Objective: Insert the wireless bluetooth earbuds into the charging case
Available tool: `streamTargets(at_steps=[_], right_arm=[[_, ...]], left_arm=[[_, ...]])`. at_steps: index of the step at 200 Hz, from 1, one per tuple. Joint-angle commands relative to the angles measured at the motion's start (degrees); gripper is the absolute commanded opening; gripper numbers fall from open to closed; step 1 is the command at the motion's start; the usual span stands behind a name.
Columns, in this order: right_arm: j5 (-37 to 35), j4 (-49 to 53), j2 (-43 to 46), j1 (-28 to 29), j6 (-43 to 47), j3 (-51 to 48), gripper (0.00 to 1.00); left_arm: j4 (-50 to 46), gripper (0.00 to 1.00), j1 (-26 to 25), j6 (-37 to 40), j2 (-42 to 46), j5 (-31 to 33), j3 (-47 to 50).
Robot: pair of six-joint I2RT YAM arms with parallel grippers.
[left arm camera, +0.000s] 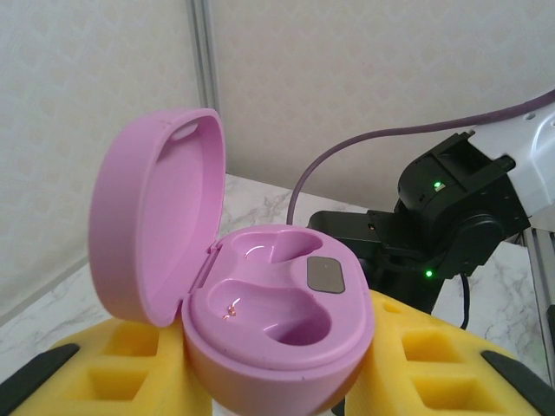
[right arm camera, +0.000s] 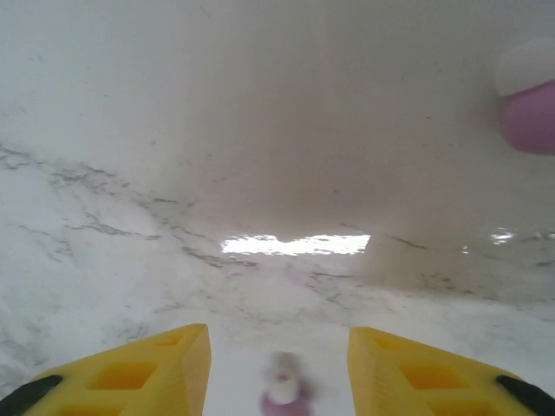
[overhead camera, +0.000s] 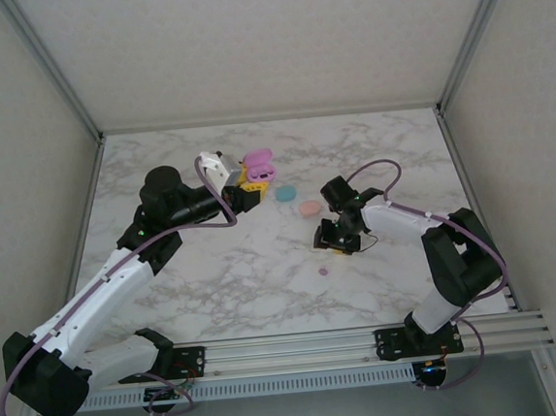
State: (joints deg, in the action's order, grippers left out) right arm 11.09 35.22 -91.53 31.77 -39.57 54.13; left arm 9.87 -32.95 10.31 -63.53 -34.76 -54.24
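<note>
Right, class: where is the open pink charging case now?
The case is gripped in the left claw, left of centre in the top view, beside the teal disc.

Pink charging case (left arm camera: 279,340), grey-veined white table (overhead camera: 251,288)

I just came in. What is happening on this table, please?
The left gripper holds a pink charging case with its lid open; both sockets are empty. The right gripper is low over the marble table, fingers apart, with a small pink earbud between them, apparently not clamped. A teal round piece and a peach round piece lie between the arms.
</note>
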Motion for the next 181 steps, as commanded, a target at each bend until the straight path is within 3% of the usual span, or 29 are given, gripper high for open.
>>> streamTargets(at_steps=[1, 93, 181], right_arm=[[-2.22, 4.19, 0.55, 0.53, 1.63, 0.48, 0.47], [-2.92, 5.90, -1.57, 6.37, 1.24, 0.47, 0.47], [-3.89, 6.61, -8.58, 8.22, 10.55, 8.42, 0.48]], left_arm=[[-0.03, 0.35, -0.37, -0.08, 0.55, 0.49, -0.57], [-0.42, 0.35, -0.39, 0.01, 0.94, 0.82, -0.34], [-1.01, 0.35, -0.41, 0.09, 1.66, 0.99, -0.35]])
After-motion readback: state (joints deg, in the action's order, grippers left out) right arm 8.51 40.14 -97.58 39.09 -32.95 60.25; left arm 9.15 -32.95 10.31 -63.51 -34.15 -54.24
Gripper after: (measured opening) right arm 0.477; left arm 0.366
